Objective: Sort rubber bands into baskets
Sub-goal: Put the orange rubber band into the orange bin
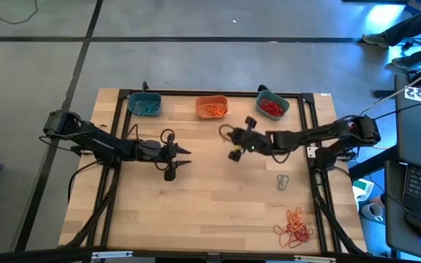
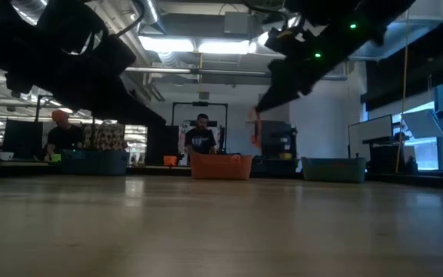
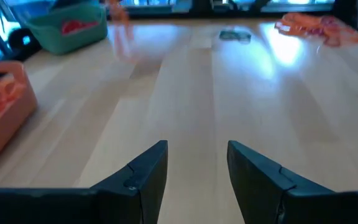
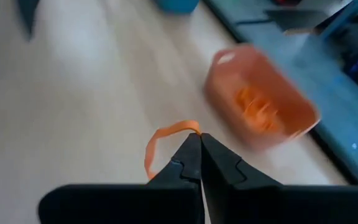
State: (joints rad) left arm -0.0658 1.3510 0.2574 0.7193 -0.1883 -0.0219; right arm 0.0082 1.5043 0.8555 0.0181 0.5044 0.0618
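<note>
My right gripper is shut on an orange rubber band and held above the table, just on the near side of the orange basket, which holds orange bands. In the low view the band hangs below the gripper. My left gripper is open and empty over the table's middle left. A teal basket with teal bands stands at the far left. Another teal basket with red bands stands at the far right. My right gripper pinches the orange band at one spot of its loop between its two fingertips. The rest of the loop hangs slack beside and below the fingers, clear of the table.
Grey-teal bands lie on the table's right side. A pile of red and orange bands lies near the near right corner. Black cables loop by each wrist. People show in the room beyond the far edge.
</note>
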